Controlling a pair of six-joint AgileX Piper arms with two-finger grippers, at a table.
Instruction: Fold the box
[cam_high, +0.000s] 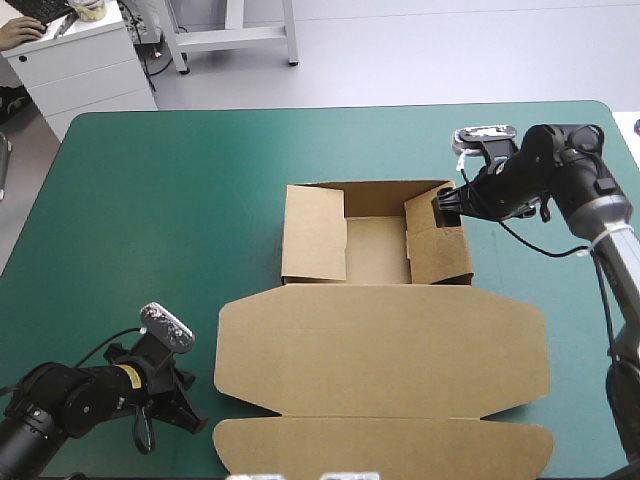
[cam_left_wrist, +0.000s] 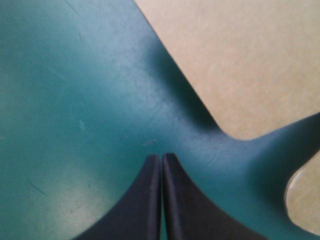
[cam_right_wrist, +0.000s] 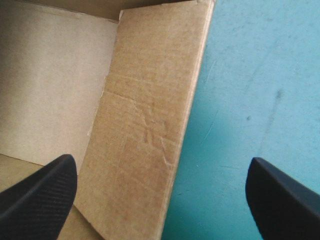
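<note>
Right gripper sits at the right centre of the high view, at the right-hand corner of the box. Its black fingers stand wide apart. In its wrist view one is over the inside of the box and the other over the teal-green cover. A raised side wall of brown board lies between them, and I cannot tell whether either finger touches it.

The left gripper is low in the lower left of the high view. Its fingers are pressed together into one point over bare cover, just beside the lid's rounded edge but apart from it. A small yellow label shows on the left arm, its print too small to read.

The box lies at the middle of the table. It is an open tray with walls up on three sides and side flaps leaning inward. Its broad lid lies flat toward the lower centre, and the last panel reaches the bottom edge of the frame. The board is plain brown on every face shown.
</note>
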